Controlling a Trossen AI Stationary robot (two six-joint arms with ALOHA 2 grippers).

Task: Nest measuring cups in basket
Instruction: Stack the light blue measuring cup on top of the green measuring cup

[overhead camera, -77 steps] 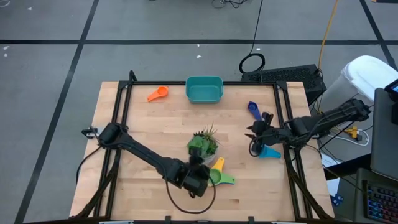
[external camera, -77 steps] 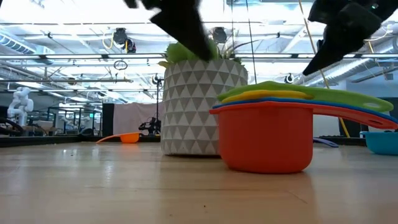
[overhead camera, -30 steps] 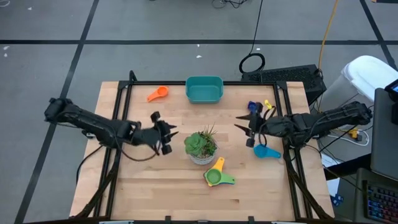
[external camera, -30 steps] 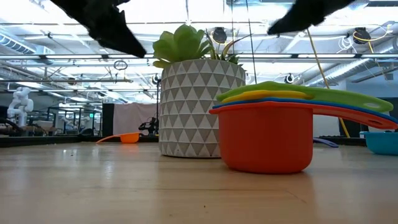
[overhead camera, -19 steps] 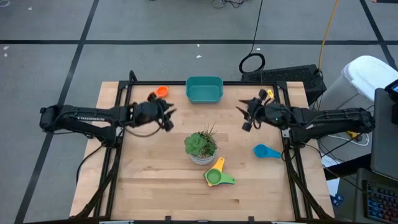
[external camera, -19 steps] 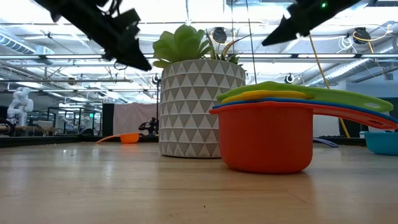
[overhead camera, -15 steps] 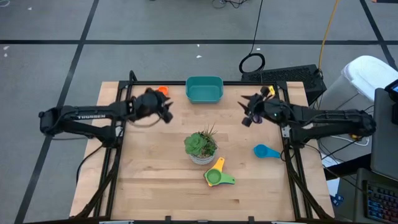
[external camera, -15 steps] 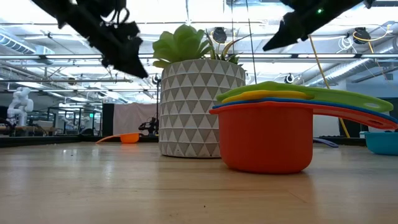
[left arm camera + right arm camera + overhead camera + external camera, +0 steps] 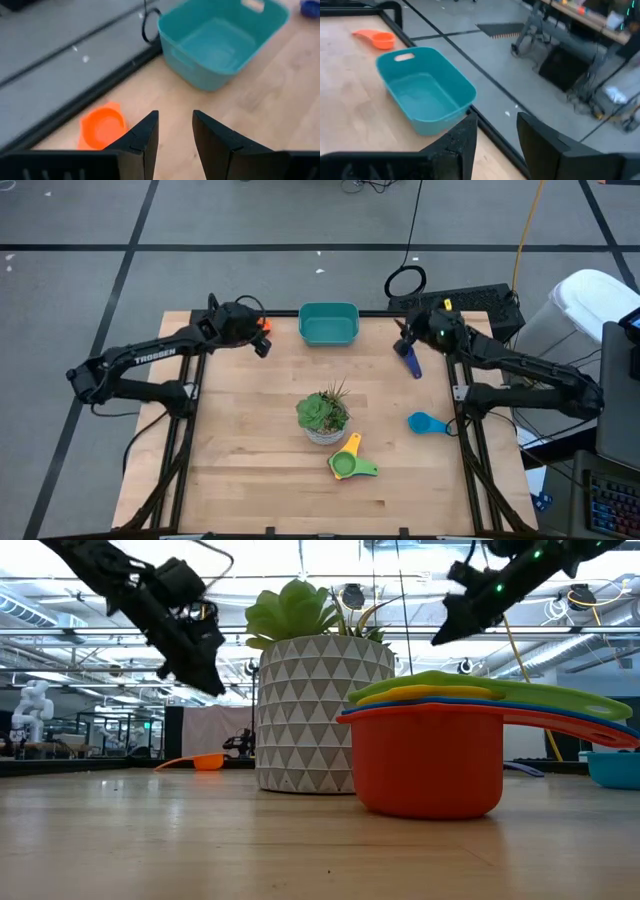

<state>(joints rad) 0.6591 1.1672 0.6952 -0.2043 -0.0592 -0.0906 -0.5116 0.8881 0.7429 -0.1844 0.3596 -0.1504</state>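
A pale wooden table (image 9: 250, 440) stands on a grey floor crossed by dark lines, with a lit workshop of ceiling pipes beyond it. The teal basket (image 9: 328, 323) sits empty at the far edge, a potted plant (image 9: 324, 416) near the middle, and a nested stack of cups (image 9: 350, 461) (red underneath, green on top) just beside the pot. The left gripper (image 9: 262, 342) hangs with fingers apart and empty over an orange cup (image 9: 102, 127) beside the basket; the right gripper (image 9: 404, 343), also spread and empty, hovers near a dark blue cup (image 9: 411, 361), a light blue cup (image 9: 428, 423) lying well apart.
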